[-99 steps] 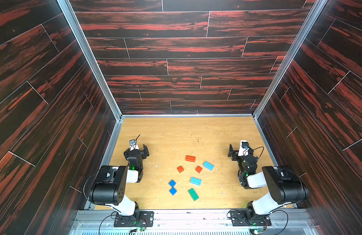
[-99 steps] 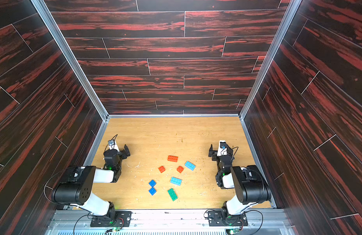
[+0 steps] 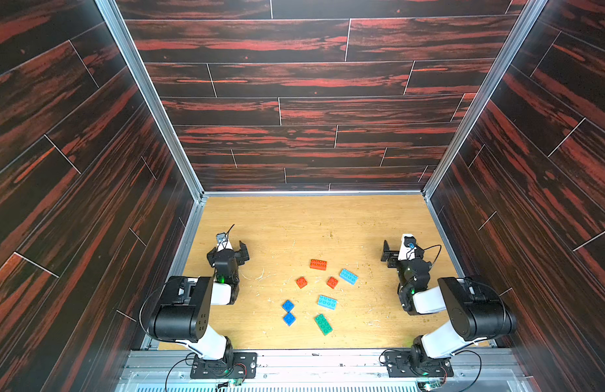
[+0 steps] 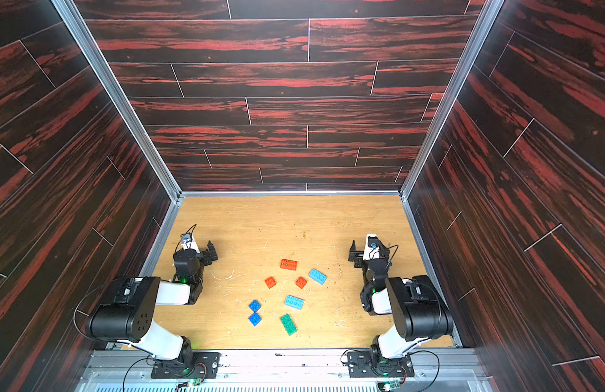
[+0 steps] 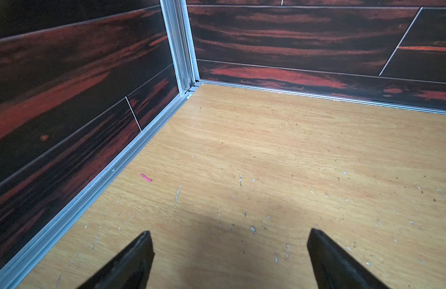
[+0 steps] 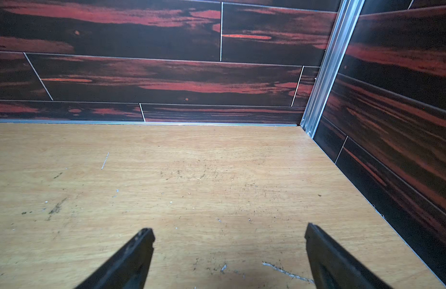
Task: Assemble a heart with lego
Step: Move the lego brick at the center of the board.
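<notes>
Loose lego lies spread on the wooden floor (image 3: pixel 294 220) between my arms, and no heart is in view. In both top views I see a long red-orange brick (image 3: pixel 317 264) (image 4: pixel 288 264) and two small red-orange ones (image 3: pixel 301 282) (image 3: pixel 332 282). There are also two light blue bricks (image 3: pixel 348 276) (image 3: pixel 326 301), two dark blue squares (image 3: pixel 288 305) (image 3: pixel 289 319) and a green brick (image 3: pixel 323 324). Only the dark blue squares touch each other. My left gripper (image 3: pixel 227 253) (image 5: pixel 228 235) stands open and empty, left of the bricks. My right gripper (image 3: pixel 401 253) (image 6: pixel 229 231) is open and empty on their right.
Dark wood-patterned walls with aluminium rails (image 3: pixel 189 258) close in the floor on three sides. Both wrist views show only bare scuffed floor and a far corner. A small pink scrap (image 5: pixel 146 177) lies near the left wall. The arm bases sit on the front metal rail (image 3: pixel 311 363).
</notes>
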Available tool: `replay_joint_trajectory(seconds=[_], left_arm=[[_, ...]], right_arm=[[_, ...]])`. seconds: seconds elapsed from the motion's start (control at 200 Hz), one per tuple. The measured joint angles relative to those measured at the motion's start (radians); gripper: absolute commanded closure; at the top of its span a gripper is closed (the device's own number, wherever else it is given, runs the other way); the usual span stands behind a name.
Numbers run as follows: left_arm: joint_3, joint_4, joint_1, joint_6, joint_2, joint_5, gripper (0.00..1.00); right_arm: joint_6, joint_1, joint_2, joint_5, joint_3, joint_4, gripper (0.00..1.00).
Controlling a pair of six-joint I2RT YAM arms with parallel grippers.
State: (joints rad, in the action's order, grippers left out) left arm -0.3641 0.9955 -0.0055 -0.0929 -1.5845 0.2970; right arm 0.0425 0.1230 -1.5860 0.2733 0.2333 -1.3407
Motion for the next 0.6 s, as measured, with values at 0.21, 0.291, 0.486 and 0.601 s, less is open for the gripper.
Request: replay_joint_trajectory(seconds=[0.21,0.291,0.486,0.601], left_arm=[[0.0,0.001,0.0,0.0,0.0,0.0,0.0],[0.001,0.01,0.0,0.0,0.0,0.001,0.0],[0.066,0.084,0.0,-0.004,0.034,0.043,0.0],[0.12,0.05,0.0,-0.013,0.177,0.084,0.0]], right_arm=[[0.0,0.0,0.0,0.0,0.0,0.0,0.02],[0.0,0.0,0.0,0.0,0.0,0.0,0.02],[-0.004,0.0,0.005,0.021,0.0,-0.001,0.02],[-0.013,0.0,0.076,0.05,0.013,0.087,0.01]])
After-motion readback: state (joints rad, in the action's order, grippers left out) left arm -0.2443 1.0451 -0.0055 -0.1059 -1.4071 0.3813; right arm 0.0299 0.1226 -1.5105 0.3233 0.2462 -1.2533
